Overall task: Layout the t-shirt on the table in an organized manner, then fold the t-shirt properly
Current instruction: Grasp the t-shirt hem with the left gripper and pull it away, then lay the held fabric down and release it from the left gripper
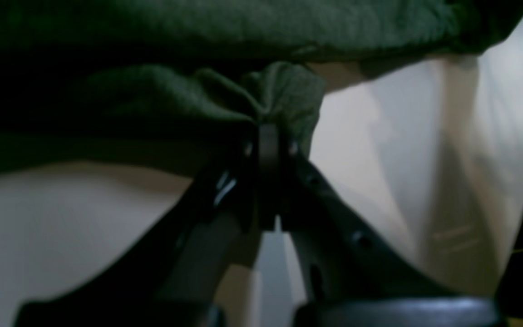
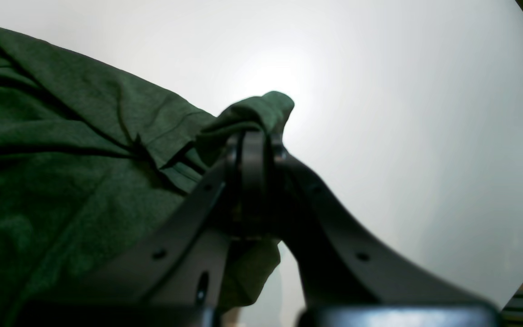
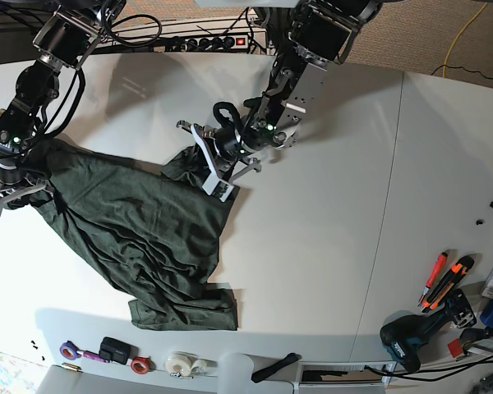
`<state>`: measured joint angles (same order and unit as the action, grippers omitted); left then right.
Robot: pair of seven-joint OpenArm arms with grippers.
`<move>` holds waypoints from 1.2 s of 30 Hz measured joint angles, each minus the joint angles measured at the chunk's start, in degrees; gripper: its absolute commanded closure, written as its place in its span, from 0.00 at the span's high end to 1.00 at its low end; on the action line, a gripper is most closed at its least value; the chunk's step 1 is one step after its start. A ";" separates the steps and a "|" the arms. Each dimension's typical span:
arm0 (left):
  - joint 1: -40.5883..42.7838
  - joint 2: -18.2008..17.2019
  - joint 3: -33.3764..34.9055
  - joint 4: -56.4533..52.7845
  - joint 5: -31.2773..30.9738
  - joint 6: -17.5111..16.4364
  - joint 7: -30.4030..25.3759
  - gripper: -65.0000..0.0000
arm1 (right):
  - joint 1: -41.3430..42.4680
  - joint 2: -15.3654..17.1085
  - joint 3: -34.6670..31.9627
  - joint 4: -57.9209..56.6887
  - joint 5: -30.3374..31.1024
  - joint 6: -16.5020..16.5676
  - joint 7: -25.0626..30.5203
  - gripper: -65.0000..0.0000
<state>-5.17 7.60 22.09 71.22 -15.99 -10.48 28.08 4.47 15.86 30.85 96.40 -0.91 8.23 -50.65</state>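
Observation:
The dark green t-shirt [image 3: 140,238] lies crumpled across the left half of the white table [image 3: 329,205], one end bunched near the front. My left gripper [image 3: 204,160] is at the shirt's upper right edge. In the left wrist view this gripper [image 1: 268,129] is shut on a pinched fold of the t-shirt [image 1: 225,27], lifted a little off the table [image 1: 425,159]. My right gripper [image 3: 8,193] is at the shirt's far left corner. Seen from the right wrist, it [image 2: 254,134] is shut on a corner of the t-shirt [image 2: 61,172] above the table [image 2: 402,113].
Hand tools [image 3: 440,279] and a drill [image 3: 411,336] lie at the right front. Tape rolls [image 3: 181,364] and small items sit along the front edge. A power strip [image 3: 222,37] runs along the back. A dark seam [image 3: 390,205] crosses the table's right part.

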 measured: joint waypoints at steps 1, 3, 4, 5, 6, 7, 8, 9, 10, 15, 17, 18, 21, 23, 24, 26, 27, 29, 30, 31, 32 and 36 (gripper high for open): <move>-0.74 -0.02 0.00 0.00 0.22 -0.04 0.96 0.00 | -0.02 0.02 0.00 0.00 -0.02 0.00 0.02 0.00; -2.58 -0.85 0.22 0.74 0.68 0.20 4.20 0.00 | -0.02 0.02 0.00 0.00 -0.02 0.00 0.07 0.00; -3.34 -2.36 0.42 1.81 1.11 0.20 5.22 0.00 | 0.02 0.00 -0.02 0.00 0.02 0.00 0.11 0.00; -4.02 -4.55 0.35 3.10 1.25 0.42 5.77 0.00 | 0.04 0.02 -0.02 0.00 0.00 0.00 0.15 0.00; -4.76 -6.99 0.26 4.42 1.38 0.59 6.43 0.00 | 0.02 0.02 0.00 0.00 -0.02 0.00 0.39 0.00; -5.53 -9.31 0.02 5.77 1.79 1.18 7.32 0.00 | -0.02 0.04 0.04 0.00 -0.04 0.00 0.61 0.00; -6.23 -11.43 -0.13 7.04 2.34 1.73 8.57 0.00 | -0.02 0.02 0.07 0.00 -0.04 0.00 0.83 0.00; -6.78 -13.38 -0.26 8.20 3.21 2.21 9.64 0.00 | 0.02 0.00 0.04 0.00 0.00 0.00 0.98 0.00; -7.10 -15.08 -0.37 9.22 3.37 2.16 10.19 0.00 | 0.09 0.00 0.04 0.00 0.17 0.00 1.29 0.00; -10.05 -18.99 0.33 11.13 2.49 1.25 10.75 0.00 | 0.11 0.00 0.04 0.00 0.17 0.00 3.04 0.00; -12.28 -20.74 0.31 11.21 3.17 1.31 10.71 0.00 | 0.13 0.04 0.07 0.00 0.17 0.00 4.70 0.00; -13.49 -21.55 0.24 11.21 3.58 1.51 10.69 0.00 | 0.15 0.13 0.04 0.00 0.90 0.00 4.98 0.00; -17.33 -22.75 0.00 11.21 4.55 2.38 10.51 0.00 | 0.15 0.63 0.00 0.00 4.00 0.02 5.31 0.00; -20.55 -22.86 0.04 11.23 4.31 3.28 10.49 0.00 | 0.31 1.29 -0.04 0.00 3.91 0.02 5.64 0.00; -22.12 -23.04 0.09 11.23 4.26 3.43 10.47 0.00 | 0.33 1.62 -0.02 0.00 3.82 0.00 5.75 0.00; -25.11 -23.56 0.07 11.30 4.28 3.52 10.51 0.00 | 0.31 2.03 0.00 0.00 3.80 0.00 5.75 0.00; -26.36 -23.78 0.00 11.30 4.31 3.54 10.69 0.00 | 0.31 2.14 0.00 0.00 3.85 0.00 5.75 0.00; -29.07 -24.37 -0.04 11.30 4.11 3.96 12.24 0.00 | 0.31 2.29 -0.04 0.00 3.89 0.02 5.90 0.00; -30.40 -24.50 -0.04 11.30 4.17 4.33 13.11 0.00 | 0.31 2.45 -0.04 0.00 3.87 0.02 5.88 0.00; -31.76 -24.59 -0.42 11.30 4.17 4.37 14.05 0.00 | 0.31 2.64 -0.04 0.00 3.89 0.02 5.88 0.00; -32.92 -24.61 -0.79 11.30 4.15 4.31 14.99 0.00 | 0.28 2.82 -0.02 0.00 3.85 0.02 5.92 0.00; -35.54 -26.05 -4.04 14.10 -3.65 1.68 21.51 0.00 | 0.28 2.86 0.11 0.00 3.76 0.02 5.88 0.00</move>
<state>-40.71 -18.46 18.04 85.32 -19.64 -8.80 49.58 4.75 18.72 30.96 96.40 2.85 8.25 -44.77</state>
